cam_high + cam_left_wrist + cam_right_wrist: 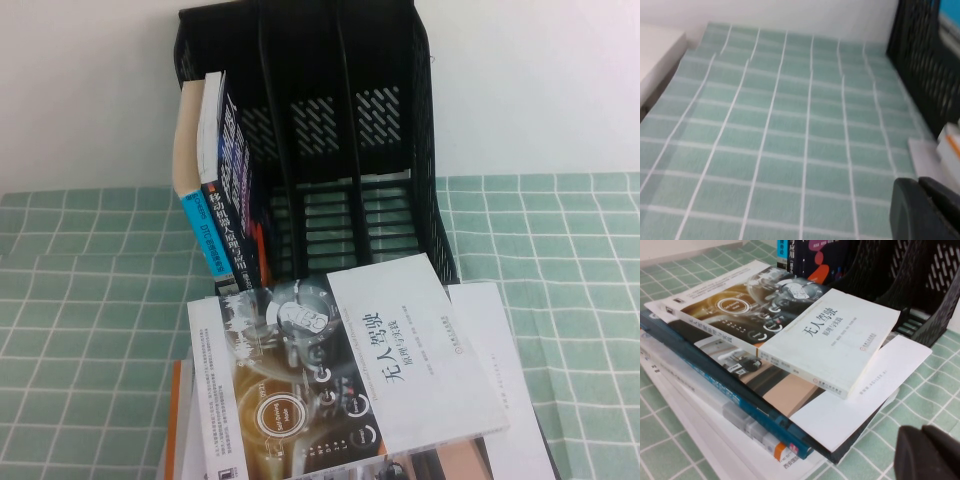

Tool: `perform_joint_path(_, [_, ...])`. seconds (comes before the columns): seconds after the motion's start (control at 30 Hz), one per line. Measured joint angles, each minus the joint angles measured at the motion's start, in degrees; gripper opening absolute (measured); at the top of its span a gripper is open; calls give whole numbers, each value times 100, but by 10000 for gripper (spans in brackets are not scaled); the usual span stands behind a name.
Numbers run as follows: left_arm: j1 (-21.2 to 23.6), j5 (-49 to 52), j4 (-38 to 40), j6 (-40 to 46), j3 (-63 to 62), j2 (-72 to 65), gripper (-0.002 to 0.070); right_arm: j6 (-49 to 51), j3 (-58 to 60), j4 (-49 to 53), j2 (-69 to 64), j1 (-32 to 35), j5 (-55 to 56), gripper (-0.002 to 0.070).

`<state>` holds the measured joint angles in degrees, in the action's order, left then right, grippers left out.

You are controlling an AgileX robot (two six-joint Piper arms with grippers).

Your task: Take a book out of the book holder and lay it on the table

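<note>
The book is lying flat atop a stack before the holder, the right gripper sitting closed and empty nearby, the left gripper hovering over the table, its state unclear.

Book: paperback, cover up, half white with black Chinese title, half dark photo with glowing orange-white dials. Lies flat on top of a stack of other books, skewed, its far corner touching the holder's base. In the right wrist view it sits just ahead of the right gripper, whose fingers are closed and empty, apart from the book

Book holder: tall black plastic rack, upright, three slots, slanted-slit back, slatted base. Stands beyond the book as seen from the right gripper

Table: pale green cloth with white grid, flat; it fills the view ahead of the left gripper
</note>
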<state>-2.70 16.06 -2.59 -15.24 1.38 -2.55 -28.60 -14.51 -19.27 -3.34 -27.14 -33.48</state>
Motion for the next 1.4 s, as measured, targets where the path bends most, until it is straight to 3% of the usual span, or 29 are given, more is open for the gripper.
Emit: perform_joint_path(1.4, [0,327,-152,105,0,323,-3,-8,19,112,0,0,93,-1])
